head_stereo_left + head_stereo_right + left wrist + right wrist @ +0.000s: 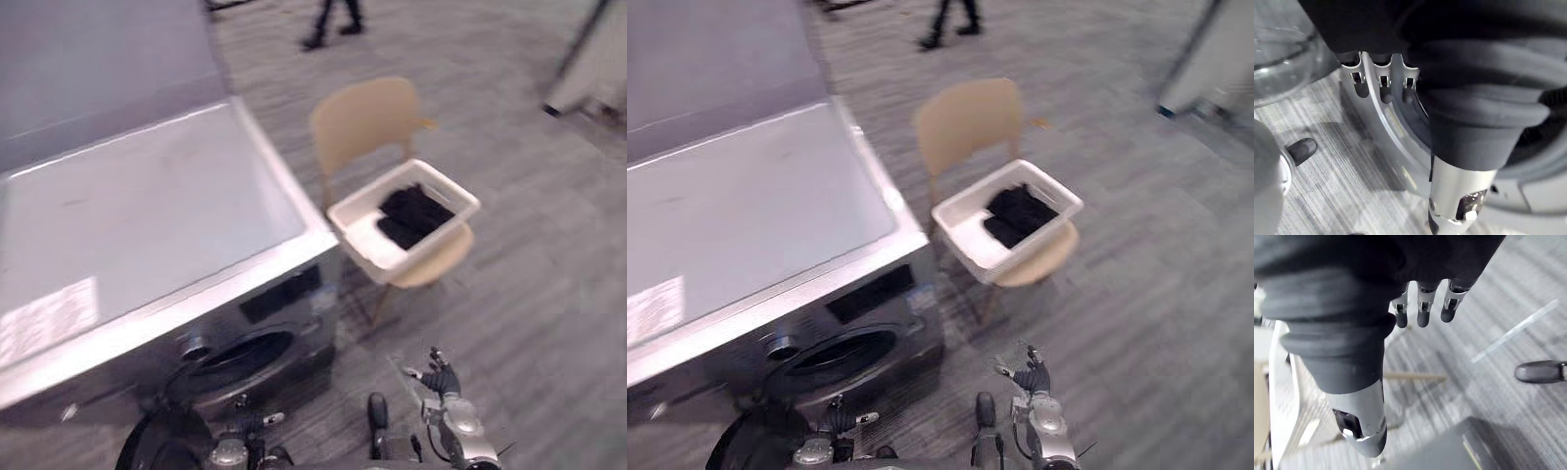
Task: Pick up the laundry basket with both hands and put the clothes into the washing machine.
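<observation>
A white laundry basket (359, 231) sits on the seat of a beige chair (367, 122), to the right of the washing machine (147, 215). Black clothes (411, 213) lie in its far half. The silver machine's round drum opening (240, 357) faces me, and its door (157, 446) hangs open at the lower left. My right hand (441, 378) is low over the floor, well short of the basket, fingers (1422, 308) relaxed and holding nothing. My left hand (235, 446) hovers just in front of the drum opening with its fingers (1383, 83) loose and empty.
The machine's flat top takes up the left of the scene. A person's legs (333, 22) are walking at the far edge of the grey carpet. A white object (598, 69) stands at the far right. Open floor lies right of the chair.
</observation>
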Tool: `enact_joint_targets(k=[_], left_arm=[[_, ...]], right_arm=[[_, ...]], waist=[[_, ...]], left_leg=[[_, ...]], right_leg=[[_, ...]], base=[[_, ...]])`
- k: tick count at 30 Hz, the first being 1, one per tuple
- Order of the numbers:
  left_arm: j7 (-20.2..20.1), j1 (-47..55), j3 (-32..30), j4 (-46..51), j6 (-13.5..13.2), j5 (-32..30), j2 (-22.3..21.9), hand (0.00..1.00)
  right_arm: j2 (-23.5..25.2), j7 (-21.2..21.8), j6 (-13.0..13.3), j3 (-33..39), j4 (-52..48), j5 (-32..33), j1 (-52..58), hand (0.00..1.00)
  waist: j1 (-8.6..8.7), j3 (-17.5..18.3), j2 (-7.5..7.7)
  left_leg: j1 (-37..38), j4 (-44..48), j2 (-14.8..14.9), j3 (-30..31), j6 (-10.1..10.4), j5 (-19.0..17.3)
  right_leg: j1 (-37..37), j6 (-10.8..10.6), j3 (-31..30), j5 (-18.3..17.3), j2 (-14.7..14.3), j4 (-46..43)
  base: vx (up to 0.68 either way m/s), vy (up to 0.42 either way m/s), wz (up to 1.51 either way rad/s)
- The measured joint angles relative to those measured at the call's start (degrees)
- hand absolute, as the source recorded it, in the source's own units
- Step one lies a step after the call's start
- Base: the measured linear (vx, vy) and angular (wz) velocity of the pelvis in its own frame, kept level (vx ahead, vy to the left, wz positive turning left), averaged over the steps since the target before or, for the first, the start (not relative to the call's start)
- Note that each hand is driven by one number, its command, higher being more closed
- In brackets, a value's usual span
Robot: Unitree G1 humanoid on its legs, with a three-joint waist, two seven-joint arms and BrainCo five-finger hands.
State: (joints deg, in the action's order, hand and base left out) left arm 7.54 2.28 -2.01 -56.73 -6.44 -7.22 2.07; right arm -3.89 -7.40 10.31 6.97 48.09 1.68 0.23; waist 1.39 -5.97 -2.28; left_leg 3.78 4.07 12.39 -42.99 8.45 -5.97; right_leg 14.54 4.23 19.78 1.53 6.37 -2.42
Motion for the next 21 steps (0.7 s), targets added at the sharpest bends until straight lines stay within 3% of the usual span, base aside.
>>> enact_joint_targets(k=[1,2,4,5,6,7,8,9,10,11,12,14,16,18,20,21], left_arm=[[0.0,-0.43,0.39,0.01,0.03,-0.2,-0.01,0.0],[-0.04,-1.16,0.47,0.01,0.05,-0.19,0.08,0.0],[-0.04,-2.39,1.22,0.02,0.19,-0.18,0.36,0.0],[-0.05,-3.31,1.54,-0.05,0.56,-0.19,0.55,0.0],[-0.09,-3.9,1.62,0.03,0.61,-0.18,0.31,0.0],[-0.08,-5.03,1.74,0.18,0.54,-0.18,0.1,0.0],[-0.1,-5.91,1.68,0.39,0.48,-0.17,-0.05,0.0],[-0.09,-5.83,1.59,0.56,0.39,-0.16,-0.13,0.0],[-0.06,-5.67,1.5,0.59,0.3,-0.15,-0.32,0.0],[-0.16,-5.61,1.95,0.8,0.19,-0.14,-1.64,0.0],[-0.15,-5.48,2.04,0.93,0.13,-0.14,-2.07,0.0],[-0.08,-3.43,3.79,1.95,-0.05,-0.01,-2.48,0.0],[-0.02,-2.24,3.77,2.79,-0.13,0.27,-2.47,0.0],[-0.02,-2.31,3.67,3.42,-0.17,0.63,-2.39,0.0],[-0.08,-1.88,3.22,3.54,-0.38,1.54,-2.15,0.0],[-0.23,-1.69,1.79,3.39,-0.4,2.18,-2.11,0.0]], right_arm=[[-0.23,-0.08,-0.23,-0.02,0.17,0.01,0.21,0.0],[-0.31,-0.16,-0.27,0.0,1.01,0.08,-0.22,0.0],[-0.54,-0.14,-0.35,0.01,2.34,0.34,-0.59,0.0],[-0.86,-0.16,-0.7,0.02,3.03,0.64,-0.82,0.0],[-1.13,-0.16,-0.72,0.02,3.17,0.9,-0.72,0.0],[-1.28,-0.14,-0.73,-0.07,3.43,1.24,-0.68,0.0],[-1.23,-0.1,-0.7,-0.19,3.56,1.55,-0.47,0.0],[-1.24,-0.1,-0.68,-0.27,3.71,1.8,-0.46,0.0],[-0.99,-0.11,-0.55,-0.73,4.59,2.28,-1.07,0.0],[-1.81,-0.19,-0.59,-1.02,5.47,2.32,-1.82,0.0],[-2.08,-0.18,-0.6,-1.3,6.06,2.32,-2.19,0.0],[-1.77,-0.17,-0.74,-1.25,7.39,2.33,-1.75,0.0],[-1.12,-0.18,-0.71,-1.13,7.35,2.76,-1.74,0.0],[-0.99,-0.18,-0.68,-1.0,7.36,4.38,-1.8,0.0],[-0.96,-0.24,-0.58,-1.17,7.41,5.02,-2.25,0.0],[-0.66,-0.25,-0.53,-1.33,7.54,5.04,-2.82,0.0]], waist=[[0.11,-0.19,-0.39],[-0.06,-0.05,-0.95],[-0.07,-0.08,-0.97],[-0.26,-0.45,-1.71],[0.04,-0.48,-2.09],[0.68,-0.57,-2.36],[0.77,-0.64,-2.33],[0.61,-0.75,-2.47],[0.16,-1.38,-3.09],[-0.69,-2.64,-3.69],[-0.96,-3.28,-3.67],[-2.61,-4.73,-2.95],[-2.88,-5.22,-2.32],[-4.15,-5.33,-2.25],[-6.09,-4.77,-2.27],[-6.8,-4.56,-1.85]], left_leg=[[0.61,0.63,0.74,-2.01,0.92,-0.63],[1.79,1.17,1.71,-6.4,1.0,-0.07],[4.13,1.23,2.14,-8.63,1.49,-0.38],[6.41,1.23,2.95,-9.95,2.16,-0.84],[7.21,1.61,3.53,-10.41,2.18,-0.78],[7.64,6.45,6.08,-10.42,2.74,-1.24],[6.58,18.39,11.34,-9.16,1.44,-1.74],[5.65,24.02,13.7,-7.6,-1.97,-1.3],[1.83,35.9,16.95,0.51,-7.77,-2.89],[-5.43,45.29,14.08,14.71,-6.67,-6.65],[-8.18,47.33,11.78,19.64,-5.47,-7.54],[-17.56,46.66,2.46,32.08,-4.3,-8.73],[-21.89,40.44,-0.81,33.58,-4.31,-8.71],[-23.98,25.09,-4.37,33.2,-3.87,-7.84],[-22.38,18.5,-6.81,33.37,-7.73,-0.96],[-21.9,20.23,-8.59,33.02,-11.44,-3.27]], right_leg=[[0.4,2.52,8.83,-0.88,1.5,-1.61],[0.71,3.48,18.13,-1.47,3.06,-4.24],[1.0,3.36,26.04,-0.33,5.23,-8.52],[1.46,0.18,24.5,0.02,4.25,-10.55],[1.61,-0.12,23.25,-0.67,2.98,-10.86],[1.76,-0.01,20.99,-1.93,1.39,-11.63],[0.89,0.56,18.16,-2.99,-1.06,-11.13],[0.24,0.96,16.83,-3.71,-2.26,-10.64],[-1.57,1.56,13.93,-4.34,-4.22,-9.02],[-3.15,1.66,10.56,-5.11,-5.6,-8.63],[-3.99,1.57,9.43,-5.27,-5.86,-8.43],[-8.01,0.74,5.87,-5.71,-6.24,-6.58],[-10.06,-0.24,4.99,-5.72,-6.1,-4.98],[-12.57,-2.26,4.4,-6.07,-5.77,-2.85],[-14.68,-4.93,2.68,-7.62,-5.09,-2.1],[-15.09,-7.41,2.04,-10.37,-3.3,-4.68]], base=[[0.13,-0.066,-1.99],[0.14,-0.086,-2.0],[0.17,-0.182,-1.98],[0.18,-0.232,-1.76],[0.23,-0.254,-1.48],[0.26,-0.216,-1.25],[0.27,-0.185,-1.27],[0.25,-0.124,-1.4],[0.2,-0.045,-1.49],[0.25,-0.005,-1.43],[0.19,0.047,-1.2],[0.29,0.063,-0.91],[0.25,0.069,-0.47],[0.33,0.141,-0.23],[0.41,0.192,-0.28],[0.45,0.189,-0.12]])
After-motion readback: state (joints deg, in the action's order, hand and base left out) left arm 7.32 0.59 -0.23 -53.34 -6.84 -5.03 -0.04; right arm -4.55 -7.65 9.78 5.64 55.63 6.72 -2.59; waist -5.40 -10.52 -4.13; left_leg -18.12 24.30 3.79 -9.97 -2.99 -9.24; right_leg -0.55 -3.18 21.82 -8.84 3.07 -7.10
